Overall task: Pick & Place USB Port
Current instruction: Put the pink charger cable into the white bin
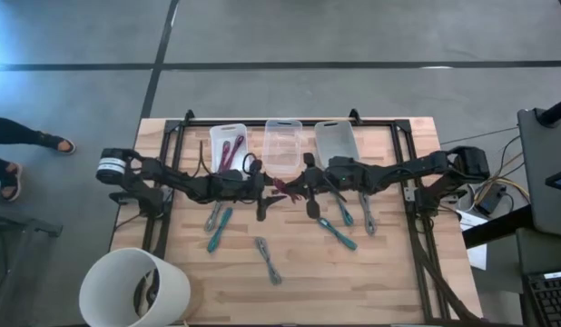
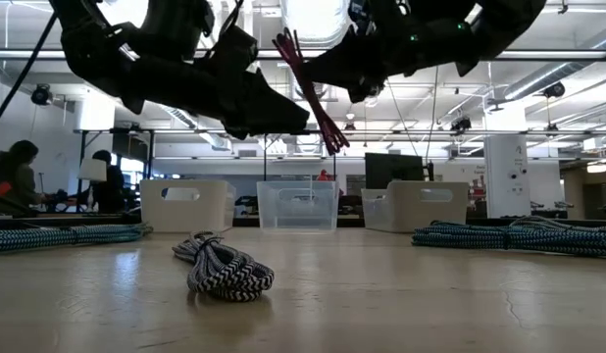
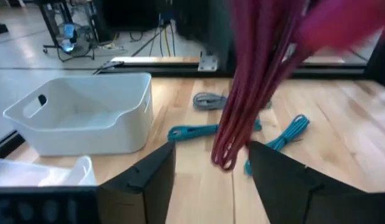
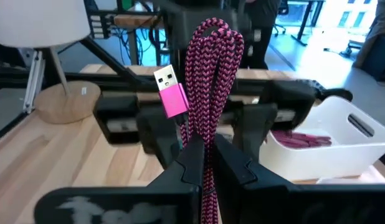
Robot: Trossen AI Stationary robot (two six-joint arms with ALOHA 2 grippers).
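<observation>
A pink braided USB cable (image 4: 211, 56), folded into a bundle with a pink plug (image 4: 172, 93), is up in the air over the table's middle (image 1: 280, 186). My right gripper (image 4: 208, 146) is shut on it. My left gripper (image 3: 211, 165) faces it from the table's left (image 1: 262, 191). It is open, with one finger on either side of the bundle's lower looped end (image 3: 225, 158), and I see no touch. In the low view the cable (image 2: 311, 93) slants between the two arms, well above the wood. My right gripper pinches the folded bundle between its two fingers, several strands at once, partway along its length (image 4: 208, 134). The fingers lie across the strands and come from the table's right. The cable is lifted clear of the table, and one looped end (image 4: 212, 28) and the plug stick out past the fingertips.
Three bins stand along the far edge: a white one holding maroon cables (image 1: 228, 145), a clear one (image 1: 282, 145) and another white one (image 1: 335, 141). Teal cables (image 1: 219, 222) (image 1: 339, 232) and grey cables (image 1: 270, 259) (image 1: 365, 213) lie on the table. A white bucket (image 1: 135, 289) stands at the near left corner.
</observation>
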